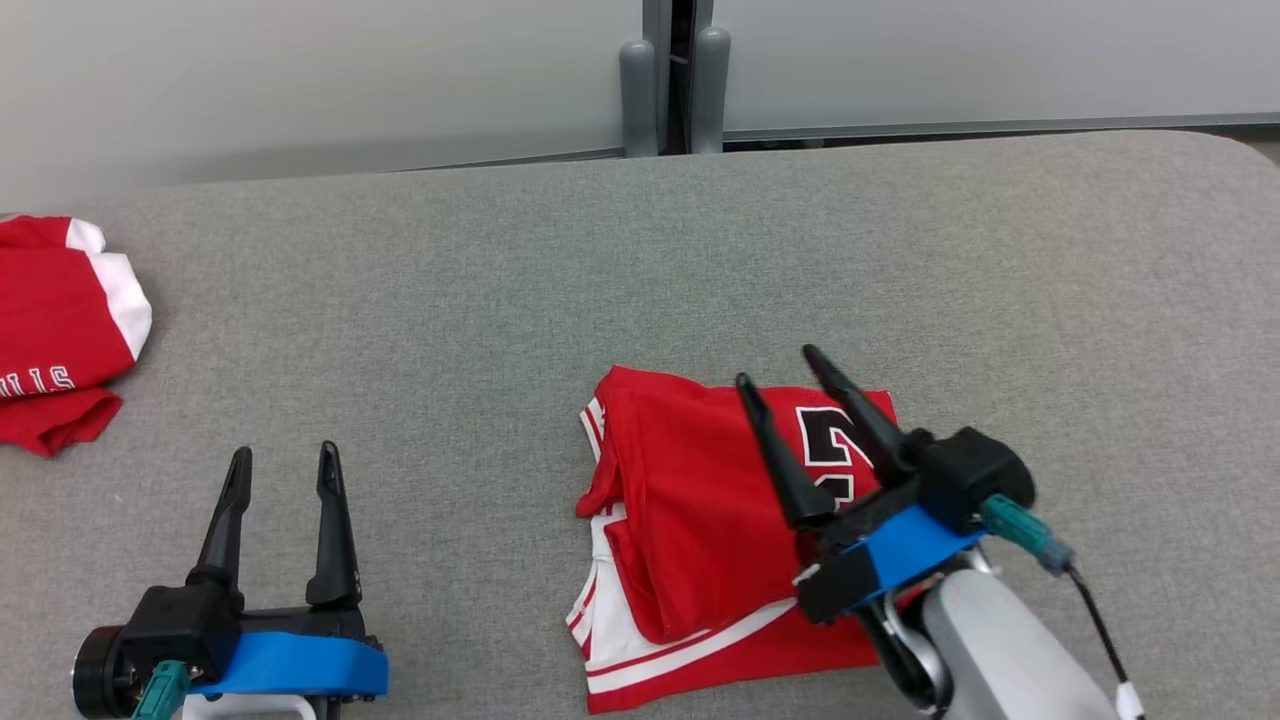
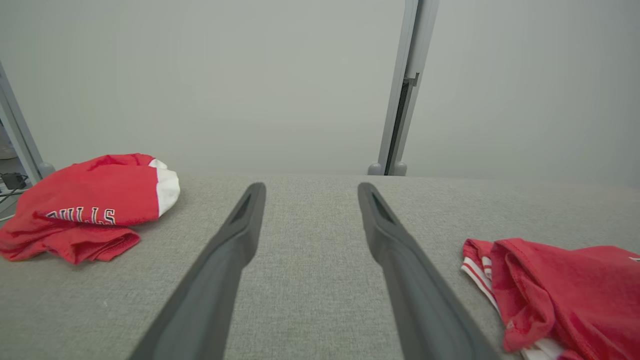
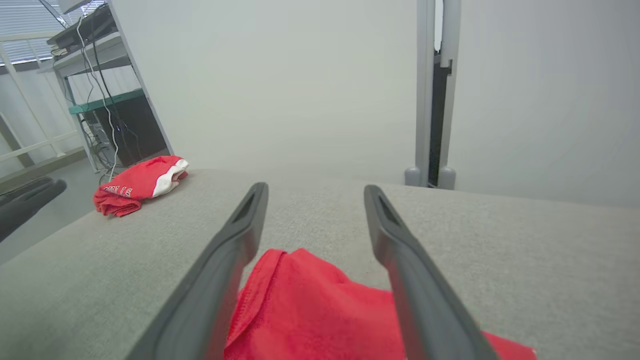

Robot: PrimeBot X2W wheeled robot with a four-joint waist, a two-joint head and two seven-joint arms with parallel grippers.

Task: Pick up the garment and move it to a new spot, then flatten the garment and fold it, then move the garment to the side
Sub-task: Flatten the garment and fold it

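On the table, the folded garment lies toward 5 o'clock in the head view, its long axis running 12 to 6. The right gripper hangs over it, jaws spread and empty, so it is nearer. The left gripper, also wide and empty, sits well apart at 8 o'clock.

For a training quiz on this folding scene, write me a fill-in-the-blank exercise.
The folded garment on the table is mainly ____ with white trim.
The right gripper is over it, jaws ____.
The left gripper holds ____.
The second garment lies toward the robot's ____.
Missing: red; open; nothing; left.
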